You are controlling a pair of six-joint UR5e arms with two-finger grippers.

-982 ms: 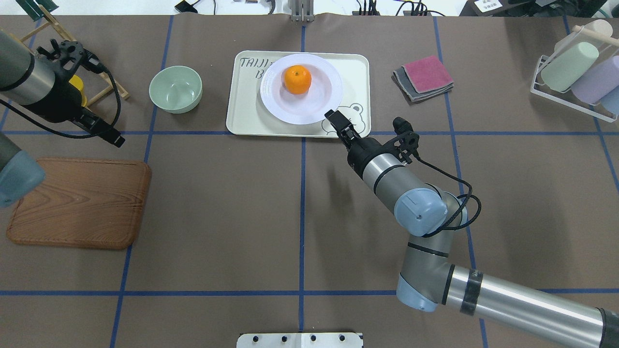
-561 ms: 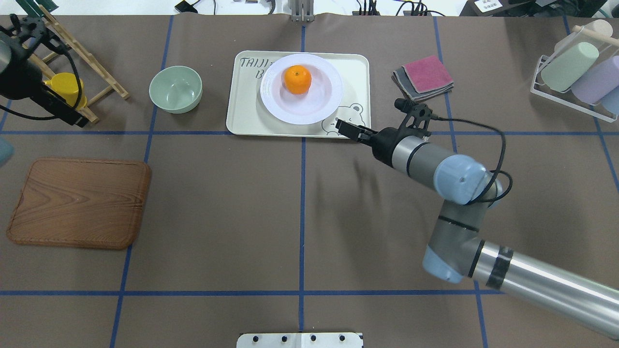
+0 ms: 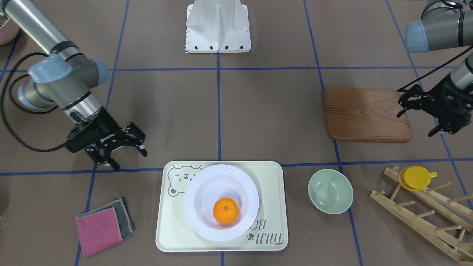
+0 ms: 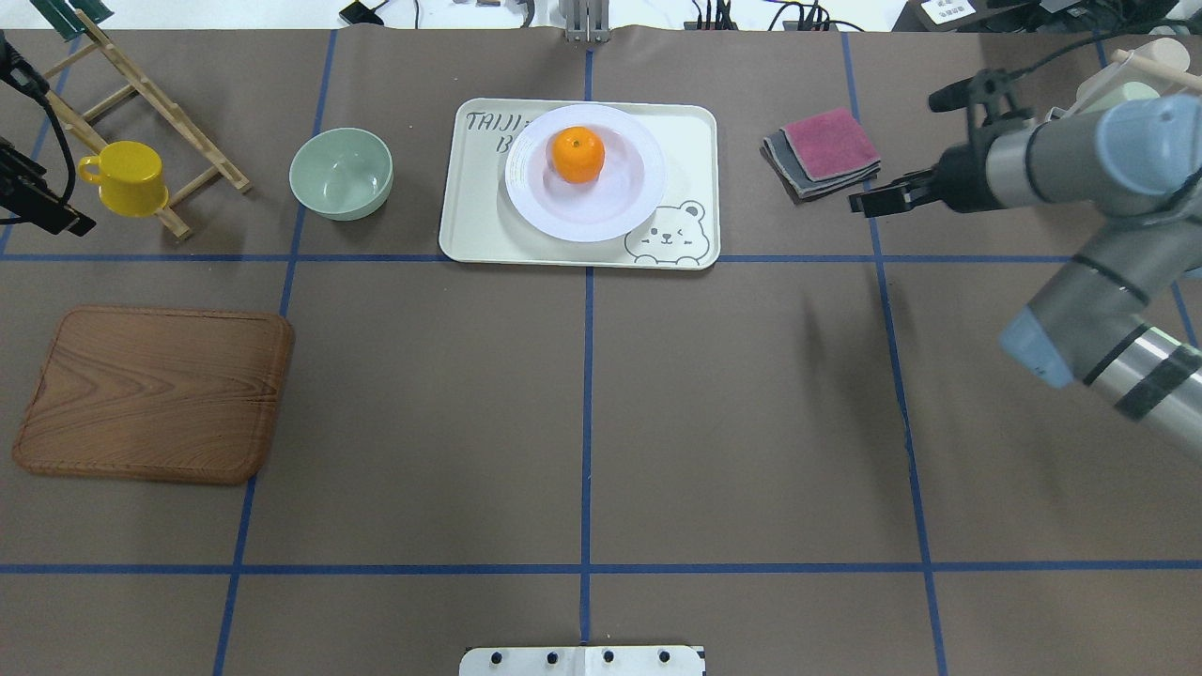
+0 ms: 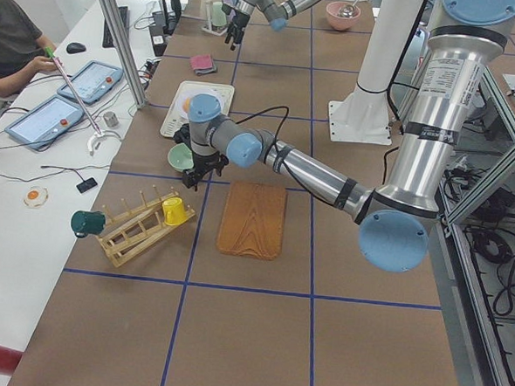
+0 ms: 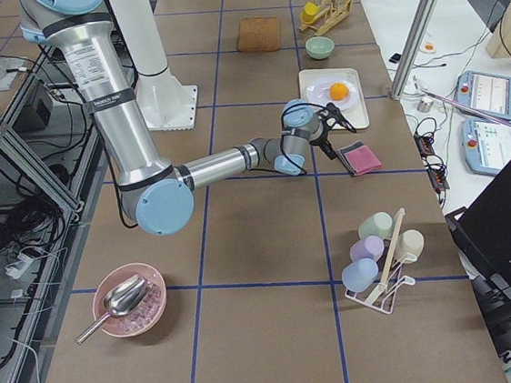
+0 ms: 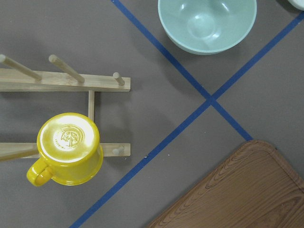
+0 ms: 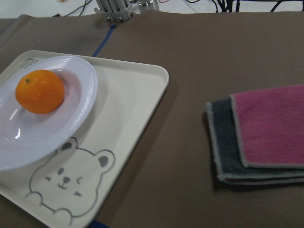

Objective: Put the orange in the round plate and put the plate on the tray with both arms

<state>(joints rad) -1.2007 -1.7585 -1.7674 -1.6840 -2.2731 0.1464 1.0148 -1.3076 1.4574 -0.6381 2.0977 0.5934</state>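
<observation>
The orange (image 4: 577,155) lies in the sunken centre of the white round plate (image 4: 622,220), and the plate stands on the cream bear tray (image 4: 690,141) at the table's far middle. The right wrist view shows the same orange (image 8: 40,91), plate (image 8: 86,80) and tray (image 8: 137,104) at its left. My right gripper (image 3: 126,157) hangs open and empty off the tray's right side, beside the folded cloths. At the table's left end my left gripper (image 3: 415,124) is open and empty, above the wooden board's outer edge. Neither gripper touches the plate.
A pale-green bowl (image 4: 340,173) sits left of the tray. A yellow cup (image 4: 127,177) hangs on a wooden rack (image 4: 150,94) at far left. A brown wooden board (image 4: 155,394) lies near left. Pink and grey cloths (image 4: 824,150) and a cup rack (image 4: 1122,141) are at the right.
My right gripper has drawn back from the plate's rim and swung right to beside the cloths. The left arm has pulled out toward the left edge, uncovering the yellow cup.
</observation>
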